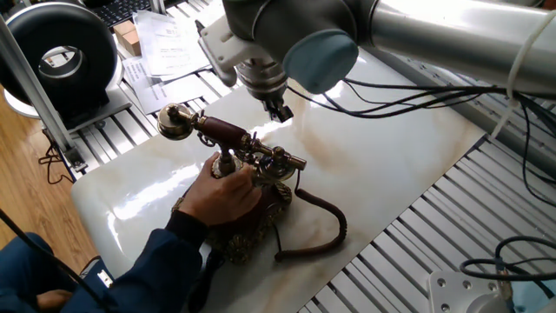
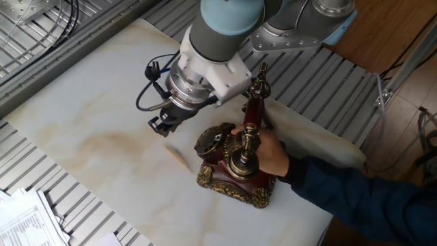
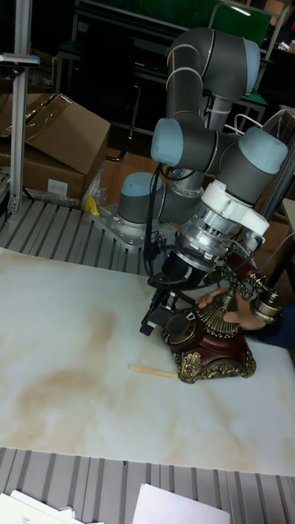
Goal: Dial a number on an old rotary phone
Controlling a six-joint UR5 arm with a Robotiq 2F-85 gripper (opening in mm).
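The old rotary phone (image 1: 261, 187) stands on the marble table, its red-brown handset (image 1: 221, 132) resting across the cradle. A person's hand (image 1: 221, 196) steadies it. In the other fixed view the phone's base (image 2: 229, 183) sits right of my gripper (image 2: 162, 126), which hovers above the table just left of the dial (image 2: 213, 140). A small wooden stick (image 2: 179, 156) lies flat on the table below the gripper, apart from it. The tall view shows the gripper (image 3: 156, 315) left of the phone (image 3: 215, 350) and the stick (image 3: 154, 372) beneath. The fingers look slightly open, holding nothing.
A brown coiled cord (image 1: 323, 228) trails from the phone toward the table's edge. Papers (image 1: 165, 48) and a black round device (image 1: 56, 54) lie beyond the table. Black cables (image 1: 391, 87) hang from my arm. The person's blue sleeve (image 2: 355, 201) reaches in.
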